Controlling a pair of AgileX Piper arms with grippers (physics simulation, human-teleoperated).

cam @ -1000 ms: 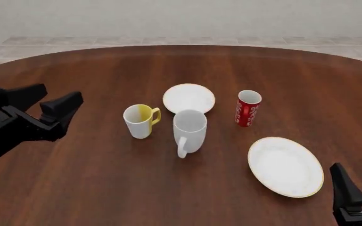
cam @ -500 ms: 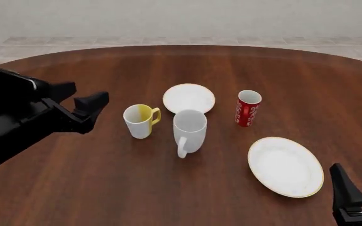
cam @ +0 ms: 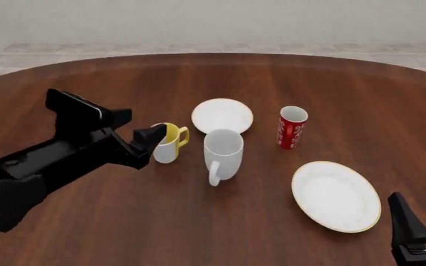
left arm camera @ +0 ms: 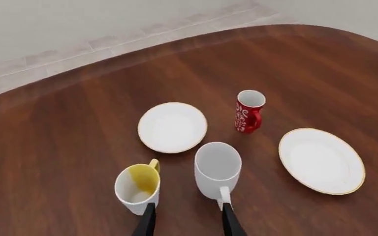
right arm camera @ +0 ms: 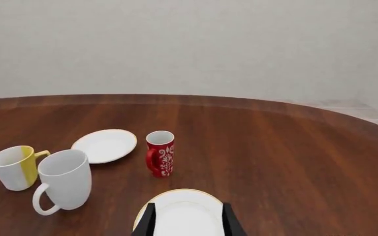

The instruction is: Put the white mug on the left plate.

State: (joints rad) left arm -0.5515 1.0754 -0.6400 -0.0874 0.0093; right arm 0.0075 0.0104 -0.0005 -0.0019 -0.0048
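The white mug stands upright mid-table, its handle toward the near edge. Just behind it lies the left plate, small, white and gold-rimmed, with nothing on it. My left gripper is open and hovers at the yellow-lined mug, left of the white mug and touching nothing. The left wrist view shows the white mug and the left plate ahead of the open left gripper. My right gripper is open at the near right corner. From the right wrist, the right gripper faces the larger gold-rimmed plate.
A smaller white mug with yellow inside stands left of the white mug, partly hidden by my left fingers. A red patterned cup stands to the right. The larger gold-rimmed plate lies near right.
My left arm has swung right and forward from the table's left edge to the yellow-lined mug, still open. The right gripper, mugs and plates have not moved.
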